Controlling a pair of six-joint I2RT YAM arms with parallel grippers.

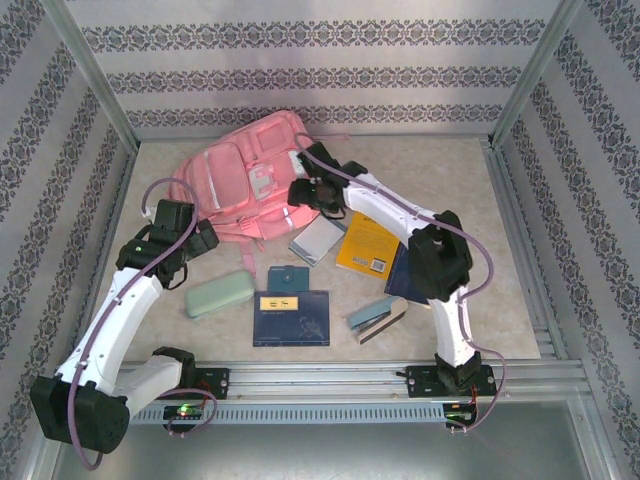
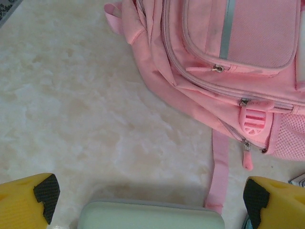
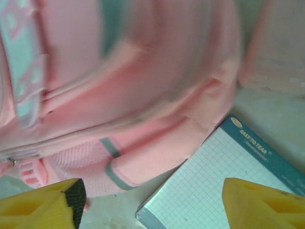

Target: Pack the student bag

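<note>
On marbled table, soft (pink) backpack

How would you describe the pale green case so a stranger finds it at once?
Start at the pink student bag at the back of the table. Toward the near edge, left of the dark blue book, lies the pale green case. It alone is rounded and unprinted.

You see a beige, marble-patterned bench enclosed on three sides by walls with striped floral wallpaper; metal posts stand at the far corners.
</note>
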